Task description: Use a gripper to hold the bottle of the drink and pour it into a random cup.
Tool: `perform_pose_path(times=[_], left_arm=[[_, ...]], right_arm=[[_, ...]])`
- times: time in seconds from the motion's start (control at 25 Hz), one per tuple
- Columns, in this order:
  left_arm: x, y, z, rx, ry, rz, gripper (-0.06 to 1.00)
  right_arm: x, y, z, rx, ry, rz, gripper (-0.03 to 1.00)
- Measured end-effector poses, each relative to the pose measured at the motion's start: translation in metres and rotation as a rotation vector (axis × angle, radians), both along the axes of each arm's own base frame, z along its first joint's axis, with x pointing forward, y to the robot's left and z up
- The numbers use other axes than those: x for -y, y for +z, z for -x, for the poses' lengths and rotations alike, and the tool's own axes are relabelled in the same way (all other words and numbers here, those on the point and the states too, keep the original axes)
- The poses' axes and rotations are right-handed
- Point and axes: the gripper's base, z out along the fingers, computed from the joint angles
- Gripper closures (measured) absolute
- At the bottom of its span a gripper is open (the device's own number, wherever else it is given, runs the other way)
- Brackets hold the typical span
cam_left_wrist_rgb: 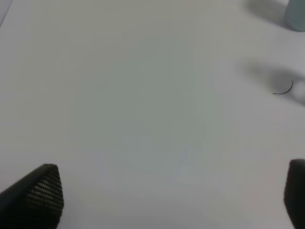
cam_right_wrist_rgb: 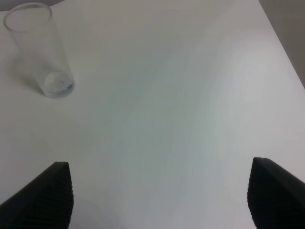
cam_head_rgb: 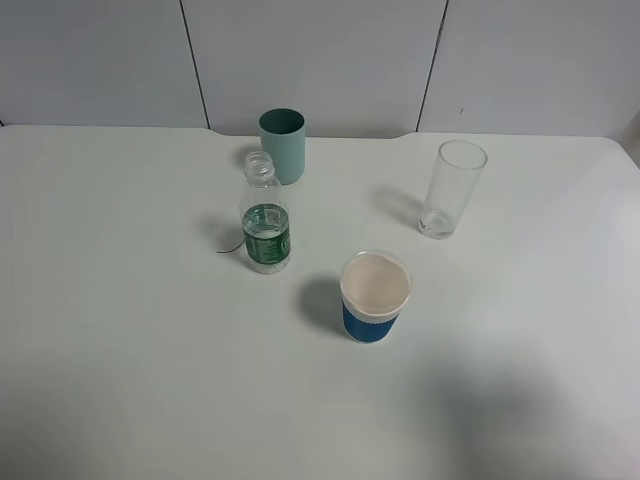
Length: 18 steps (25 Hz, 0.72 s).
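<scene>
The clear bottle (cam_head_rgb: 265,215) with a green label band stands upright and capless left of the table's middle, with clear drink (cam_head_rgb: 265,254) in its lower part. The teal-green cup (cam_head_rgb: 283,145) stands just behind it near the back edge; a sliver of the cup shows in the left wrist view (cam_left_wrist_rgb: 296,15). Neither arm shows in the exterior view. My left gripper (cam_left_wrist_rgb: 174,195) is open over bare table, its black fingertips (cam_left_wrist_rgb: 40,191) wide apart. My right gripper (cam_right_wrist_rgb: 159,195) is open too, holding nothing.
A tall clear glass (cam_head_rgb: 451,188) stands at the back right and also shows in the right wrist view (cam_right_wrist_rgb: 40,52). A white paper cup with a blue sleeve (cam_head_rgb: 375,296) stands in front of the middle. A thin dark curved thread (cam_left_wrist_rgb: 284,90) lies left of the bottle.
</scene>
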Motion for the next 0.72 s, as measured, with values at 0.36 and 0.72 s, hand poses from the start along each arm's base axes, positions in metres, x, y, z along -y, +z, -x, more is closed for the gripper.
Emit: perform_pose_path(times=[0.36, 0.72], left_arm=[[0.0, 0.0, 0.0, 0.0, -0.001, -0.001, 0.02], [0.0, 0.0, 0.0, 0.0, -0.001, -0.001, 0.02]], right_arm=[[0.0, 0.0, 0.0, 0.0, 0.0, 0.0, 0.22], [0.0, 0.0, 0.0, 0.0, 0.0, 0.0, 0.22]])
